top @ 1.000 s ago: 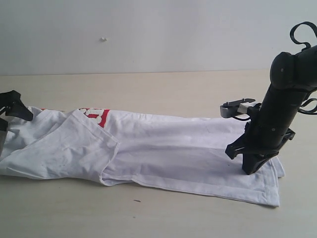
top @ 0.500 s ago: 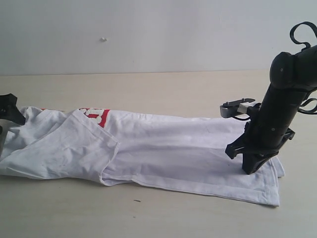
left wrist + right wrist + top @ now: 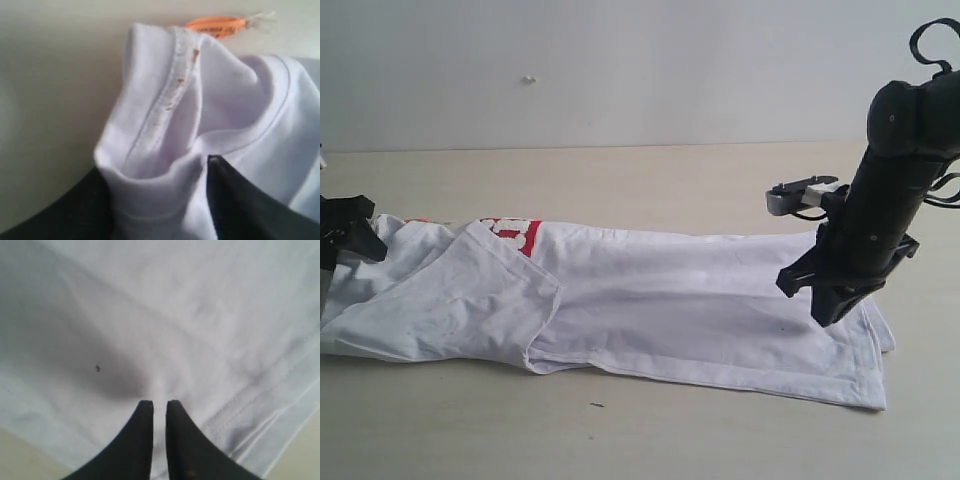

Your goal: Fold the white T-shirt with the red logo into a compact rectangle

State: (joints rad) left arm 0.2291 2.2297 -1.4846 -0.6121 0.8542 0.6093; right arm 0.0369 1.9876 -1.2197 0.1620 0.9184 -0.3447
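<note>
The white T-shirt [image 3: 650, 300] lies folded lengthwise across the table, with a sleeve flap [image 3: 470, 295] turned over on its left part. A corner of the red logo [image 3: 517, 233] peeks out at the far edge. My left gripper [image 3: 345, 230] is at the shirt's collar end. In the left wrist view its gripper [image 3: 155, 172] is closing on a bunched fold of collar cloth [image 3: 165, 115], beside the orange neck tag [image 3: 217, 26]. My right gripper [image 3: 828, 315] is at the hem end. Its gripper [image 3: 159, 405] is slightly open just above the shirt [image 3: 165, 315].
The pale wooden table [image 3: 650, 190] runs behind and in front of the shirt, ending at a white wall [image 3: 620, 70]. A small dark speck [image 3: 595, 405] lies on the table near the shirt's front edge.
My right gripper has risen a little. The left gripper has shifted slightly down and to the right at the collar end.
</note>
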